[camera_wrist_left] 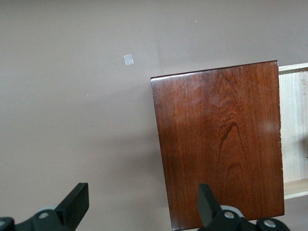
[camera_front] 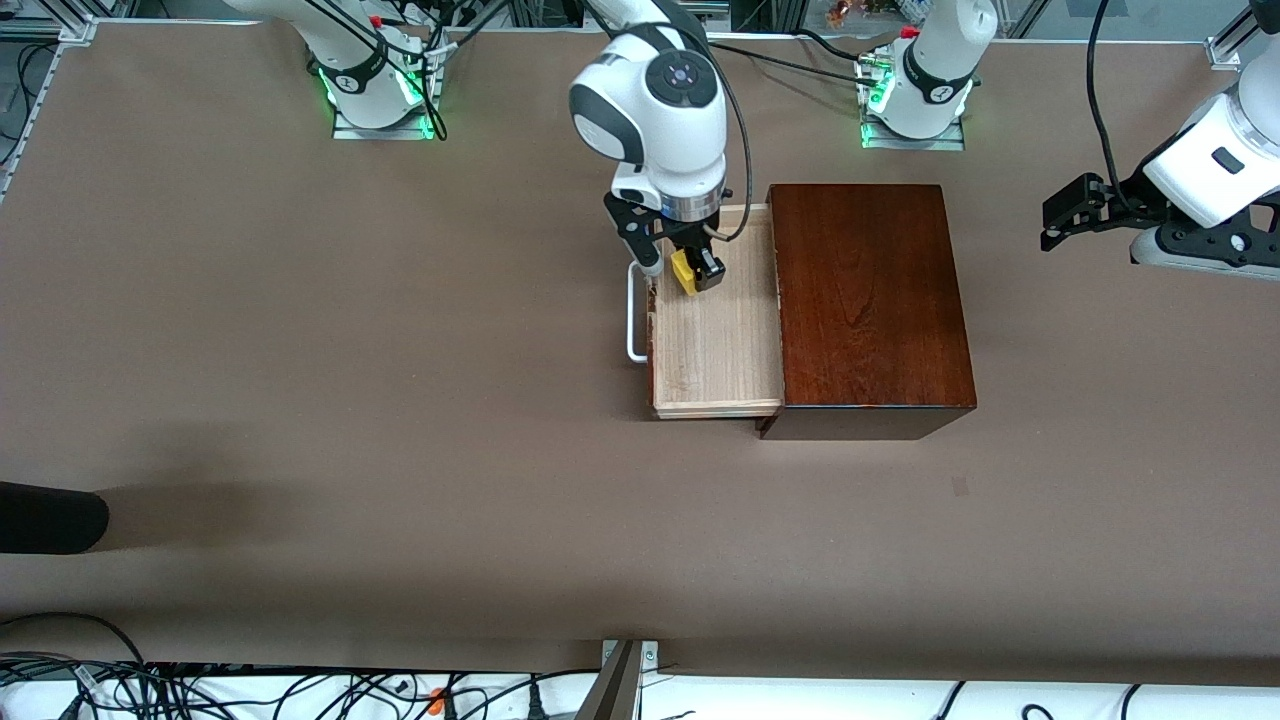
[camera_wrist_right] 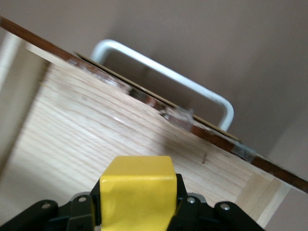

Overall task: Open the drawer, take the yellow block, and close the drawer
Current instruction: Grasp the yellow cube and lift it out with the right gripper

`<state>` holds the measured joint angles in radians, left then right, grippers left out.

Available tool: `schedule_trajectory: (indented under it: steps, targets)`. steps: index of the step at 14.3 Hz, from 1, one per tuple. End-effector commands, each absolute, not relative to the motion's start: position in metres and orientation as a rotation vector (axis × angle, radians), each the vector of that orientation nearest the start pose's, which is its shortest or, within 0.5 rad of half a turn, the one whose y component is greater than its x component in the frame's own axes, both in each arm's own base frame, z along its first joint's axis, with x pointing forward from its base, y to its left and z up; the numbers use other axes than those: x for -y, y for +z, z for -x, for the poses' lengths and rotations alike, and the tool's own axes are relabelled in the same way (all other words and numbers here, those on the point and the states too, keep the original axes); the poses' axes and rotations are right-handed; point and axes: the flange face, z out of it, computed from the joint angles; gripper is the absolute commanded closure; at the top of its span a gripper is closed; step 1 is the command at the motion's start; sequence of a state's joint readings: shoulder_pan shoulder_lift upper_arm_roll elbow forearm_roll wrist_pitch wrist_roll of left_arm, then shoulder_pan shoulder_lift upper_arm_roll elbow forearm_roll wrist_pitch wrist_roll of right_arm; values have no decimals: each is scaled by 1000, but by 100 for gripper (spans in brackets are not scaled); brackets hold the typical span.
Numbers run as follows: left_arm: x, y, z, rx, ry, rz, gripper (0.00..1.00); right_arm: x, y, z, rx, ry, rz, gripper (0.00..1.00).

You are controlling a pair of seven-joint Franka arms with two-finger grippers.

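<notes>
The drawer point(camera_front: 715, 345) is pulled out of the dark mahogany box point(camera_front: 868, 300) toward the right arm's end of the table; its white bar handle point(camera_front: 634, 315) points that way. My right gripper point(camera_front: 692, 272) is shut on the yellow block point(camera_front: 684, 272) and holds it over the part of the open tray farther from the front camera. In the right wrist view the block point(camera_wrist_right: 138, 192) sits between the fingers above the pale-wood tray floor point(camera_wrist_right: 96, 130), with the handle point(camera_wrist_right: 163, 72) above it. My left gripper point(camera_front: 1062, 215) is open and waits in the air at the left arm's end of the table.
The left wrist view shows the box top point(camera_wrist_left: 221, 144), the edge of the open tray point(camera_wrist_left: 294, 125) and bare brown table. A dark object point(camera_front: 50, 517) lies at the table edge at the right arm's end. Cables run along the front edge.
</notes>
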<state>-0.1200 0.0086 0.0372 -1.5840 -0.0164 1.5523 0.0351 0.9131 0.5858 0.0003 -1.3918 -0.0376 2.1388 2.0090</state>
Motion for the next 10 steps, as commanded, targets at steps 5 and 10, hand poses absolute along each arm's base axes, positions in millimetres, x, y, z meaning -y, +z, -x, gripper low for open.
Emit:
schedule_trajectory:
  steps: [5, 10]
  targets:
    - [78, 606, -557, -310, 75, 3126, 0, -462, 459, -528, -1256, -5, 2748, 72]
    - [181, 582, -557, -607, 120, 3097, 0, -326, 459, -610, -981, 49, 2876, 72]
